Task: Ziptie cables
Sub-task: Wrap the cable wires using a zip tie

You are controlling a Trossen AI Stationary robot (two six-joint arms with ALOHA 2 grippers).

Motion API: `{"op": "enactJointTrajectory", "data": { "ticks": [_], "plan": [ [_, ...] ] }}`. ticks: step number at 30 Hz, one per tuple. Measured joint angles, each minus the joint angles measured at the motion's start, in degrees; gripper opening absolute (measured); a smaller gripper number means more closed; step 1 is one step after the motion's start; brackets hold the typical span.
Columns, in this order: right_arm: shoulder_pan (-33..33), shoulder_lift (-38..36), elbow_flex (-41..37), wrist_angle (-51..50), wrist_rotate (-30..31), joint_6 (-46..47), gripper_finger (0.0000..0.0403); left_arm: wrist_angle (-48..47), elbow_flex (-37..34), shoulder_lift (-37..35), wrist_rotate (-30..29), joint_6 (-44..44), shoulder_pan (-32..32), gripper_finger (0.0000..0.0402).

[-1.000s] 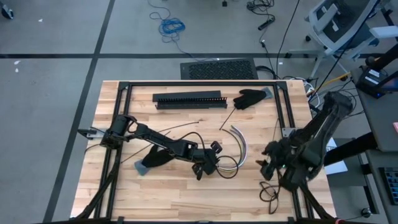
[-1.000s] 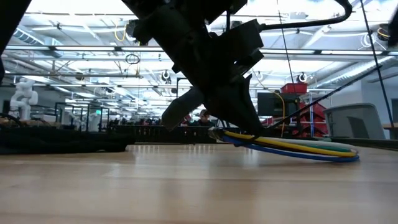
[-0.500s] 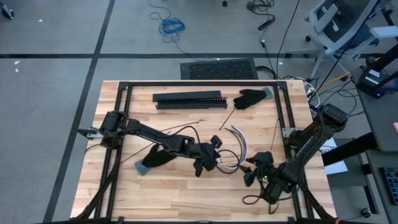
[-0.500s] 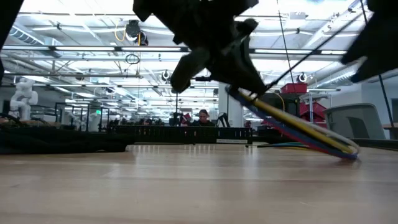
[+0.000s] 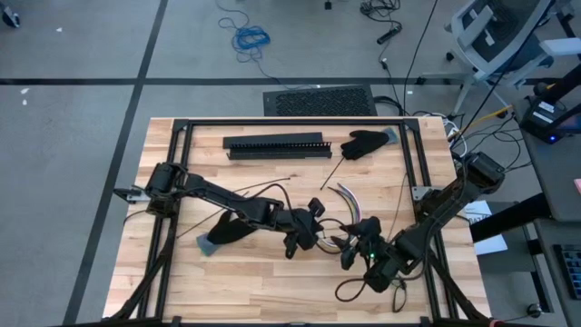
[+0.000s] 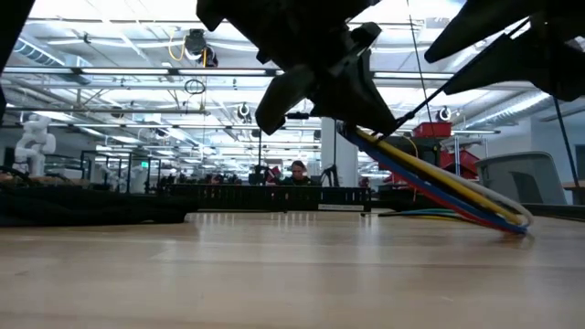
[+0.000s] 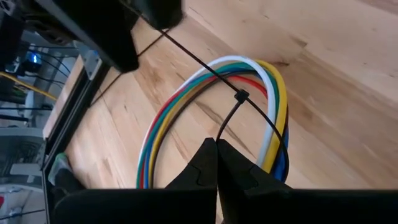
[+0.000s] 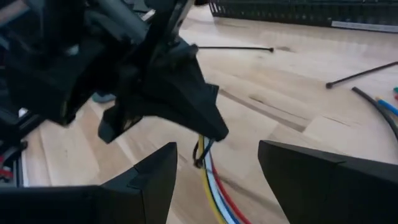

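Near the middle of the pale butcher-block wooden table (image 5: 182, 282), the left gripper (image 5: 310, 229) stands pinched tight on the ziptie round the bundle of thin plastic-coated cables (image 7: 205, 106), white, yellow, red, green and blue, curved in a smooth arc and raised at one end off the wood. The right gripper (image 5: 356, 252) waits just beside it with fingers spread wide, holding nothing. The thin black ziptie (image 7: 239, 98) already rings the bundle. The wires look light, springy and slick, likely to fan apart; the surest hold seems close to the tie. A long black slotted bar (image 5: 277, 145) lies well apart near the far edge.
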Motion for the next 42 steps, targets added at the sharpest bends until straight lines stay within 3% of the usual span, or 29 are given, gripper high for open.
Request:
{"op": "enactJointTrajectory", "data": {
  "ticks": [7, 14, 16, 20, 22, 28, 34, 42],
  "plan": [
    [2.2, 0.0, 0.0, -0.2, -4.4, -0.3, 0.0223, 0.1, 0.0, 0.0, -1.1, 0.0, 0.3, 0.0000],
    [1.9, 0.4, -0.3, -6.0, -4.2, 2.8, 0.0220, 0.6, 0.0, 0.0, -1.5, -2.7, 0.4, 0.0000],
    [1.9, 0.5, -2.7, -5.0, -0.7, 7.8, 0.0214, 0.7, 0.0, 0.0, -1.5, -3.9, 0.4, 0.0000],
    [5.0, 0.6, -9.5, -2.3, 11.0, 26.5, 0.0201, 0.7, 0.0, 0.0, -1.5, -4.3, 0.4, 0.0000],
    [7.1, 0.6, -12.0, -2.6, 12.4, 31.8, 0.0196, 0.6, 0.0, -0.1, -1.5, -4.3, 0.4, 0.0000],
    [7.8, 0.6, -12.9, -0.5, 10.6, 32.4, 0.0188, 0.8, -0.1, -3.3, -1.5, -4.4, 0.4, 0.0000],
    [8.1, 0.6, -16.8, 7.1, 21.2, 38.5, 0.0187, 3.3, 0.0, -6.2, -1.5, -10.3, 1.2, 0.0000],
    [8.0, 0.6, -18.9, 17.7, 19.9, 34.7, 0.0187, 3.0, 0.0, -6.0, 1.0, -10.4, 1.1, 0.0000]
  ]
}}
